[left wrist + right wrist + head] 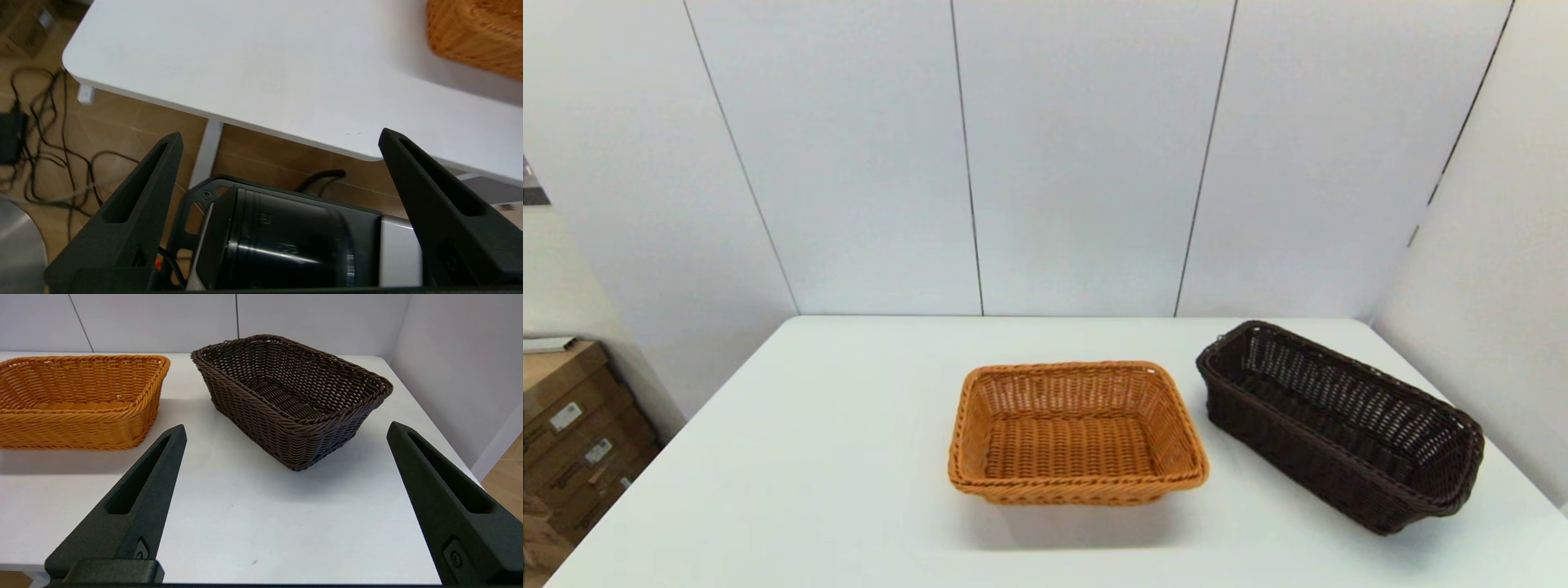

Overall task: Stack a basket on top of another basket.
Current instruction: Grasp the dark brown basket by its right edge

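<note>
Basket in dark brown (1339,425) sits at four o'clock on the desk (809,474), just beside the orange basket (1076,433), apart. Right tool (286,430), fingers spread wide, faces its near short end; best pinch that rim. Left tool (280,136), wide too, hangs off the desk edge. Nothing blocks.

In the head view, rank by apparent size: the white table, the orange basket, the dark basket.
1. White table, clearly largest.
2-3. Orange basket and dark basket look about alike; the dark one stands angled, so I won't rank them.
</note>
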You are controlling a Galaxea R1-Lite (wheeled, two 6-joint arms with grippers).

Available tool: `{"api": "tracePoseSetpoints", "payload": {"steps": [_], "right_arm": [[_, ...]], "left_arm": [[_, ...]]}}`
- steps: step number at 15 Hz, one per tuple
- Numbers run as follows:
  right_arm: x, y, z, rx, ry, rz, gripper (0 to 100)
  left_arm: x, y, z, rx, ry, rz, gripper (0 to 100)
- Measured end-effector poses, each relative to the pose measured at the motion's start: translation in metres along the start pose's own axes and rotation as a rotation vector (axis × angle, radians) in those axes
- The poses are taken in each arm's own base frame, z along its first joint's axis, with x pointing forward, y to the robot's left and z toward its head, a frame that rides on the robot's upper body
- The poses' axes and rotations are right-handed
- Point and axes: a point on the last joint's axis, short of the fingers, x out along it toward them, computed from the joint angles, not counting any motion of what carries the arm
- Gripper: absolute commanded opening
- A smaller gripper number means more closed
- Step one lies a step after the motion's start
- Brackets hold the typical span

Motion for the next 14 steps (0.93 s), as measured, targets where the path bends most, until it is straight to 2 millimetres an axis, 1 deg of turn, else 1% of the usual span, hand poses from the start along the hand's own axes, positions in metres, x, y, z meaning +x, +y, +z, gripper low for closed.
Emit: {"api": "tracePoseSetpoints", "payload": {"steps": [2,3,7,10,14], "right_arm": [[0.0,0.0,0.0,0.0,0.0,-0.001,100],[0.0,0.0,0.0,0.0,0.0,0.0,100],[0.0,0.0,0.0,0.0,0.0,-0.001,100],[0.0,0.0,0.0,0.0,0.0,-0.001,100],[0.0,0.0,0.0,0.0,0.0,-0.001,100]], "left_arm": [[0.012,0.003,-0.015,0.081,-0.051,0.005,100],[0.019,0.004,-0.017,0.113,-0.099,0.005,100],[0.043,0.002,-0.016,0.184,-0.305,-0.023,100],[0.055,0.0,-0.015,0.229,-0.411,-0.054,100],[0.064,-0.001,-0.018,0.248,-0.445,-0.096,100]]}}
